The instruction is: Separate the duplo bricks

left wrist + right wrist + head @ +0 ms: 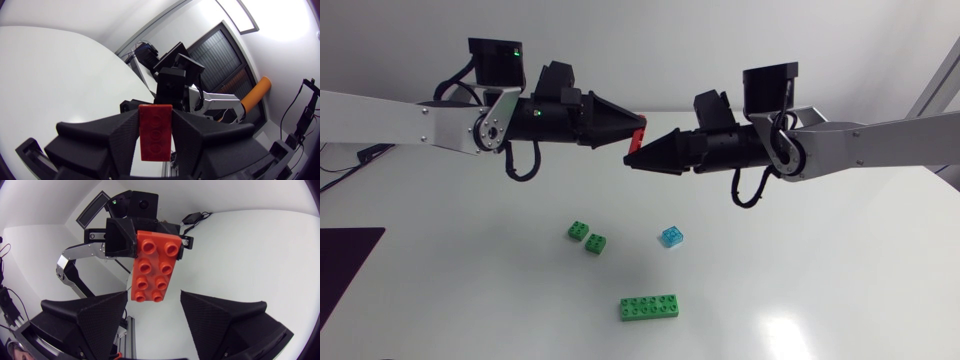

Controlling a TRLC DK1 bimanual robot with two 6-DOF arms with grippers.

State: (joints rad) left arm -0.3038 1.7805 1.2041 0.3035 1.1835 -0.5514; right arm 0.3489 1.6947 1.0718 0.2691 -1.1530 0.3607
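My left gripper (634, 129) clamped on the red brick (154, 265), held in the air above the table (840, 260) | my right gripper (152, 305) spread wide, fingers flanking the brick's free end, not touching | brick likely light, rigid, slick: I'd pinch its flat side walls, near the end.

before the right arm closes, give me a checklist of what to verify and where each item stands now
1. Left gripper shut on the red studded plastic brick: ok.
2. Right gripper open, its fingers either side of the brick's free end: ok.
3. Right fingers touching the brick: not ok, gaps on both sides.
4. Seam between two joined bricks visible: cannot tell.
5. Two small green plastic bricks, long green plastic brick and clear blue plastic brick lie on the white table, away from both grippers: ok.
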